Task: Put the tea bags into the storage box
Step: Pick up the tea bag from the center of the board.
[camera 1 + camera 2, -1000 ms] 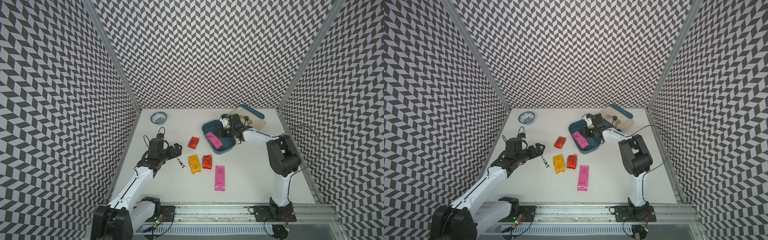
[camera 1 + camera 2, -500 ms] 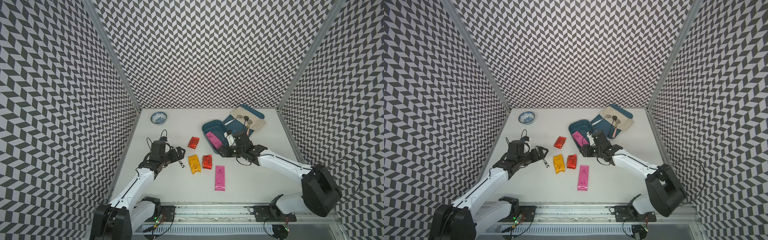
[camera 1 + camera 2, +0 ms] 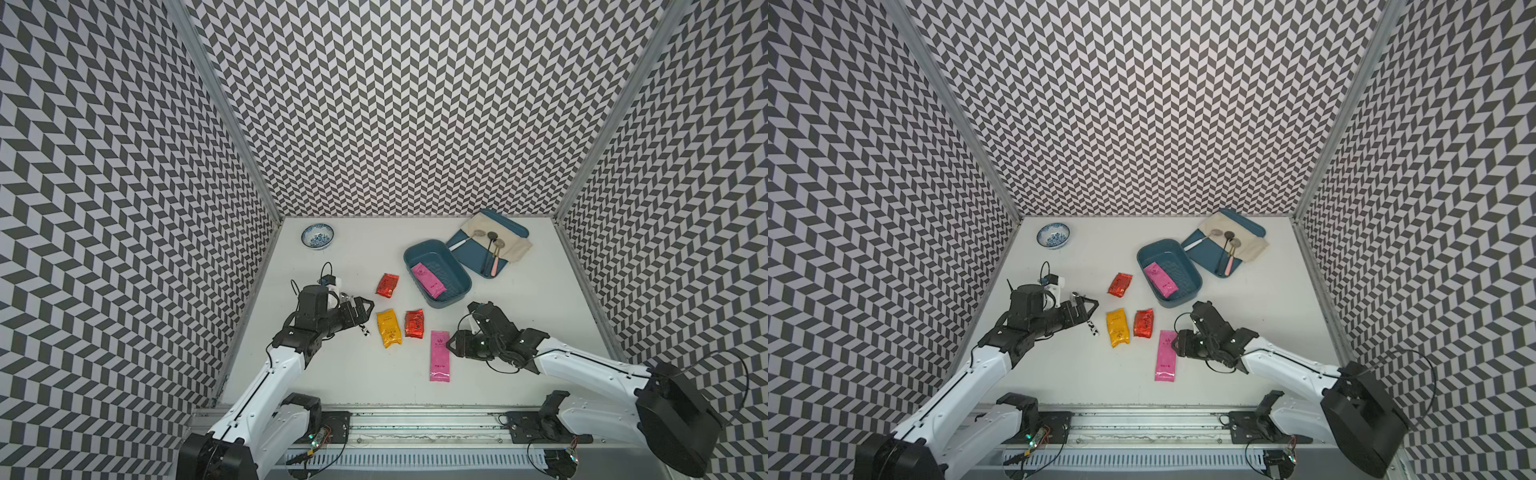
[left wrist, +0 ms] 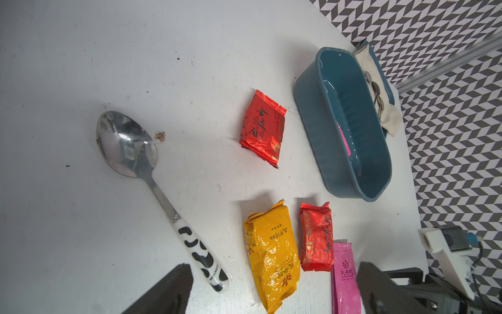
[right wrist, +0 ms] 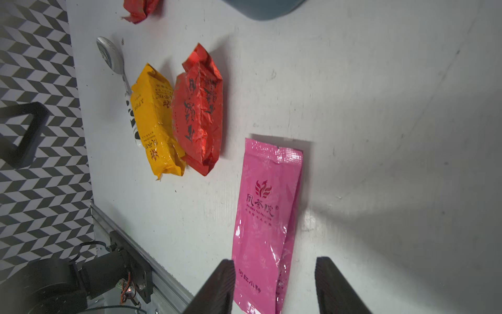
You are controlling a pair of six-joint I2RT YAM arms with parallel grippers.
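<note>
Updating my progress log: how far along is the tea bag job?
Done: one pink tea bag lies in the storage box. In hand: nothing; open right gripper hovers over the second pink bag. Left: that, two red bags, a yellow bag, on the table.

One tea bag (image 3: pixel 428 281) in storage box (image 3: pixel 453 278), tray (image 3: pixel 473 255) beside

In both top views the left gripper (image 3: pixel 364 314) covered most of the spoon (image 3: pixel 365 331), leaving only its patterned handle end, and the print on the yellow tea bag (image 3: pixel 388 333) was too small to read. From the left wrist, the storage box (image 4: pixel 312 122) wall hid all but a sliver of the far pink tea bag (image 4: pixel 344 140). The right wrist picture's edge cut off the near pink tea bag (image 5: pixel 267 217), the far red tea bag (image 5: pixel 140 9) and most of the box.
</note>
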